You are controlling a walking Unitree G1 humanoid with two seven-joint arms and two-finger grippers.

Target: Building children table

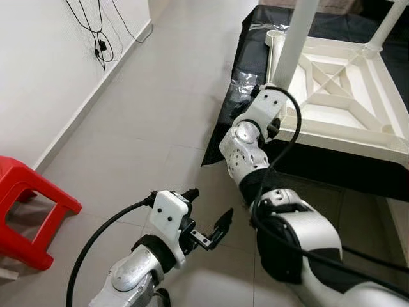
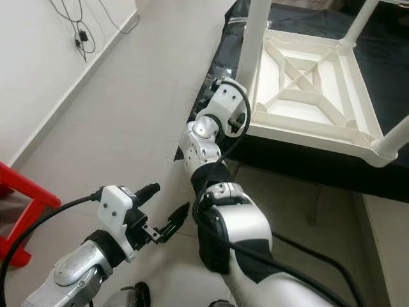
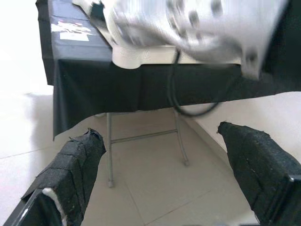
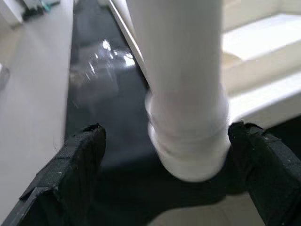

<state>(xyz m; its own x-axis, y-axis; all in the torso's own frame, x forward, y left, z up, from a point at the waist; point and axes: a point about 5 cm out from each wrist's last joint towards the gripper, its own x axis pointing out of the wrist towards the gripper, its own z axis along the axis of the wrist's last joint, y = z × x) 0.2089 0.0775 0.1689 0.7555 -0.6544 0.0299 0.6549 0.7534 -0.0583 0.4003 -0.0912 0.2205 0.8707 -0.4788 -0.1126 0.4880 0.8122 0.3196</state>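
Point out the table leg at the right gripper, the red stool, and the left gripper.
table leg (image 1: pixel 295 41), left eye view, mid-shaft.
red stool (image 1: pixel 29 185), left eye view, seat top.
left gripper (image 1: pixel 208 214), left eye view, between fingertips.

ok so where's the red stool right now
The red stool stands on the tiled floor at the robot's far left, beside the white wall, well away from the black-covered table and outward of the left tool.

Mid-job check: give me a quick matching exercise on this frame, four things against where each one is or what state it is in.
Things:
1. white plastic table leg
2. red plastic stool
3. left gripper
4. upturned white plastic tabletop

Places or states:
A. open, over the bare floor
B. lying on the black cloth
C. between the right gripper's spread fingers
D. on the floor by the white wall

Pairs: 1-C, 2-D, 3-A, 4-B
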